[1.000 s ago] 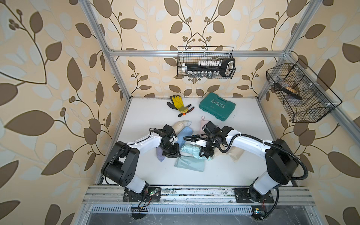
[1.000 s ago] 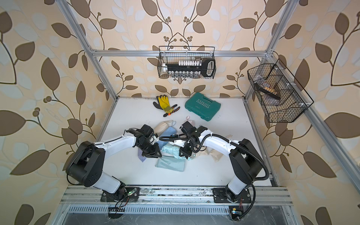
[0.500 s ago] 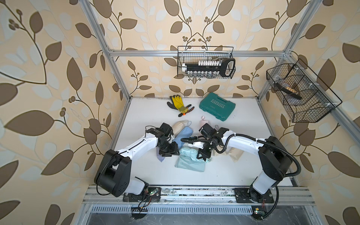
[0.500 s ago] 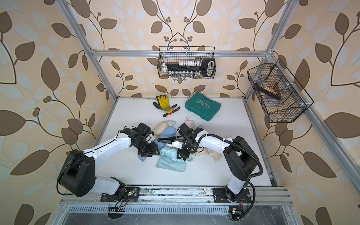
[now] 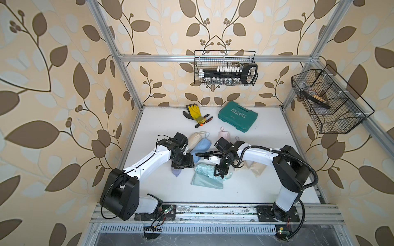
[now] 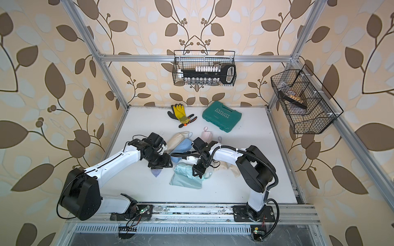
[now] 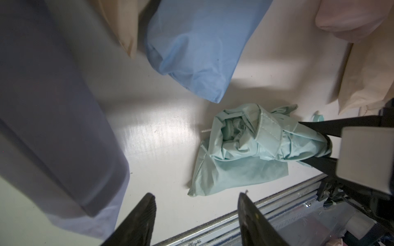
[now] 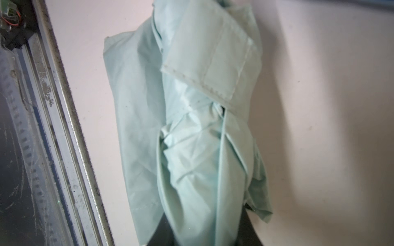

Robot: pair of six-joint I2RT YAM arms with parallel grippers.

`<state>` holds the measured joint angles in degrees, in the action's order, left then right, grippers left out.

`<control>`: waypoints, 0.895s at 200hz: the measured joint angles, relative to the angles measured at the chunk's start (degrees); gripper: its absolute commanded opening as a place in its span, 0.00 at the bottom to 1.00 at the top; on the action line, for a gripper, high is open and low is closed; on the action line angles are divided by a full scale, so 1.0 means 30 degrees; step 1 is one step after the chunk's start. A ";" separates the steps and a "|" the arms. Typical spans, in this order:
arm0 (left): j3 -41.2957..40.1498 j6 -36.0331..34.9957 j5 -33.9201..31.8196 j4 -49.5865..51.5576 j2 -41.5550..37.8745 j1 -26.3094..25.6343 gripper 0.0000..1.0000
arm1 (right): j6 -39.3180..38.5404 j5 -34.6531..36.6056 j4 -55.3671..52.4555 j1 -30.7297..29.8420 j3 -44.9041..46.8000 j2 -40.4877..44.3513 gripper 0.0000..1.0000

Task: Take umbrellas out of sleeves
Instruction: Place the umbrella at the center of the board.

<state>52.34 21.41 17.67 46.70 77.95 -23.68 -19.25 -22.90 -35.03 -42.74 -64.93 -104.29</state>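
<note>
- Right end effector [image 5: 220,171]: pinching one end of the mint umbrella [image 7: 255,138]. The left wrist view shows a black finger on each side of the crinkled bundle.
- Mint umbrella: out of its cover and lying low on the table [image 5: 251,191]. It partly overlaps the mint sleeve [image 5: 205,183], which lies flat and limp under and beside it, touching it.
- Left end effector [image 7: 196,199]: spread, with nothing between its fingers. In both top views it hangs over the lilac sleeve [image 5: 176,173], of which only a tip shows beneath it.
- Lilac sleeve: smooth and bulky in the left wrist view, so judged to be full.
- Other stock: the blue sleeve [image 5: 202,145], beige sleeve [image 5: 194,138] and pink sleeve [image 5: 224,135] lie farther back on the table. All three are smooth and plump, and are judged unopened.
- Step in hand, as judged: the mint unit is extracted, and only the release of the umbrella is outstanding. The lilac unit appears to be next.
- Next move calls for:
  - the right end effector to let the umbrella go clear of its sleeve;
  - the left end effector to settle on the lilac sleeve and grip the fabric only, not the umbrella inside;
  - the freed right end effector to take the umbrella at the sleeve's mouth.
- Not established: which end of the lilac sleeve is the mouth, since the arm hides it.
</note>
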 measured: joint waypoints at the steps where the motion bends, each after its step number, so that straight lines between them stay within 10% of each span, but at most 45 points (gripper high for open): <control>1: 0.0000 0.0007 -0.0029 0.0007 0.0000 0.0000 0.66 | 0.0007 0.0000 0.0000 0.0000 -0.0036 -0.0029 0.22; 41: 0.0160 0.0000 -0.0437 0.0182 0.0000 0.0007 0.70 | 0.0408 0.0408 0.0036 -0.0007 -0.0393 -0.0357 0.55; 179: 0.0423 -0.0095 -0.0546 0.0262 0.0015 0.0044 0.74 | 0.1005 0.3155 -0.0481 0.0539 -0.1231 -0.0066 0.63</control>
<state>53.60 21.12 16.03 47.48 78.00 -23.55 -16.23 -13.43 -36.47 -41.12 -68.62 -104.49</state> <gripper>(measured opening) 0.732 0.626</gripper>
